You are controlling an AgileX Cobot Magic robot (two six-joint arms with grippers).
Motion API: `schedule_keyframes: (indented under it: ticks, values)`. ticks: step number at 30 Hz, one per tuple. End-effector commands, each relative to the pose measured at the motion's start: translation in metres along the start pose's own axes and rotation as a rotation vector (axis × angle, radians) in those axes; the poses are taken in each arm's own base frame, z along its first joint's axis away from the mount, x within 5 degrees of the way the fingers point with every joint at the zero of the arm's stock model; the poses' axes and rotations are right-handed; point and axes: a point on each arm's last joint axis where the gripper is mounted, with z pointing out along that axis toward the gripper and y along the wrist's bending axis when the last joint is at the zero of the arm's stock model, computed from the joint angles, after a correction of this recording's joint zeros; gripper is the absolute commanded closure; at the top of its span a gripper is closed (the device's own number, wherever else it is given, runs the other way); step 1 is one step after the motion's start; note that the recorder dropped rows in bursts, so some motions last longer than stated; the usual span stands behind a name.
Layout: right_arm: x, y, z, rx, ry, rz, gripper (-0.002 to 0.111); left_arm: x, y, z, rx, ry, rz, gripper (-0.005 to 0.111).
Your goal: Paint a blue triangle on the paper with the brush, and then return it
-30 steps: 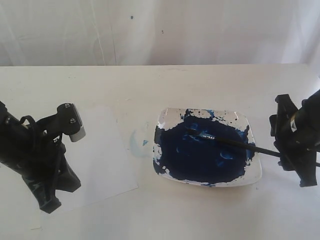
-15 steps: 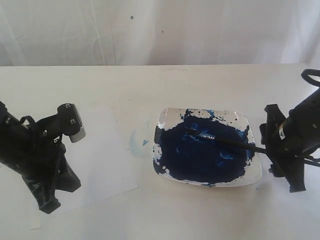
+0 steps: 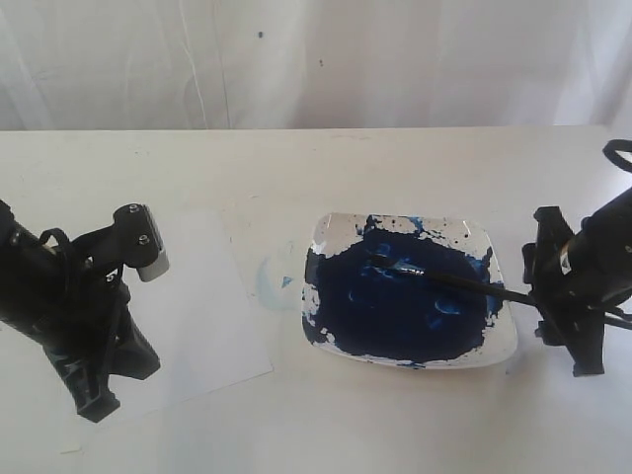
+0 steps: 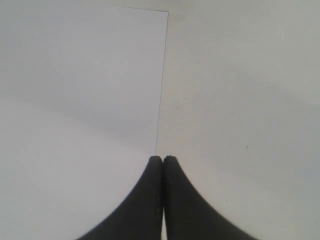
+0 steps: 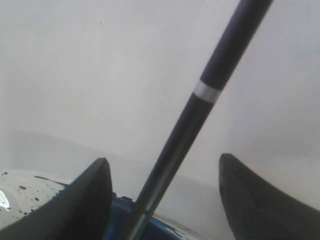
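Note:
The brush [image 3: 449,280] lies on the white square plate [image 3: 504,346], its bristle tip in the dark blue paint and its black handle sticking out over the plate's right rim. My right gripper [image 3: 555,304] stands open at that rim with the handle between its fingers. In the right wrist view the brush [image 5: 200,105] runs between the open right gripper [image 5: 162,167], touching neither finger. The white paper [image 3: 212,316] lies on the left and no blue triangle shows on it. My left gripper [image 3: 94,410] is shut and empty at the paper's near edge, as the left wrist view shows [image 4: 162,159].
A pale blue round smudge [image 3: 269,281] marks the table between paper and plate. The paper's edge [image 4: 161,85] runs straight away from the left fingertips. A white curtain hangs behind the white table [image 3: 326,168].
My right gripper has come in from the right toward the plate's rim and now straddles the brush handle. The brush, plate and left arm have not moved.

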Motion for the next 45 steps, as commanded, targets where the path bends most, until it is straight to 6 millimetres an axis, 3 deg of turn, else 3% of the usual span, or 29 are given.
schedule_keyframes:
  ticks: [1, 13, 45]
  values:
    - [-0.001, -0.002, 0.006, 0.010, 0.005, 0.020, 0.050, 0.001, -0.004, 0.001, 0.028, 0.003, -0.005, 0.107]
    - [0.001, -0.005, 0.012, 0.037, 0.024, 0.099, 0.069, 0.000, -0.005, 0.001, 0.033, -0.013, 0.005, 0.107]
    - [-0.009, 0.000, 0.000, -0.001, 0.014, 0.130, 0.069, -0.001, -0.005, 0.001, 0.034, -0.024, 0.002, 0.107]
